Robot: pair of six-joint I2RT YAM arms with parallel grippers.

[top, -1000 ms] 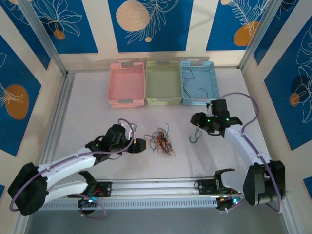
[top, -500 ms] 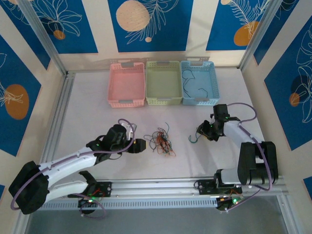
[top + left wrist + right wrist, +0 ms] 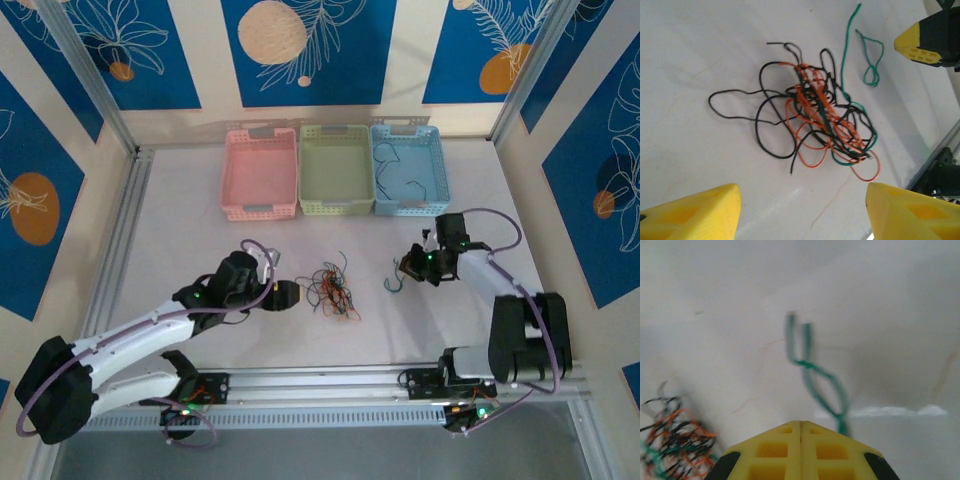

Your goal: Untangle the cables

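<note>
Left fingers [image 3: 695, 212] spread by tangled cables [image 3: 825, 120]; right fingers [image 3: 770, 450] pressed together at green cable [image 3: 812, 372] end.

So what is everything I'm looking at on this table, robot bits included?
tangled clump of thin black, orange and green wires: one, mid-table, in front of the left claw
loose green wire: one, twisted strand, right of the clump
thin dark wires: a few, inside the blue basket
pink plastic basket: one, left end of the far row
green plastic basket: one, middle of the row
blue plastic basket: one, right end of the row
white table: one, under everything
robot arms: two, white and black with lilac cables, left and right
left claw: yellow fingers, open
right claw: yellow fingers, shut beside the loose green wire's end
</note>
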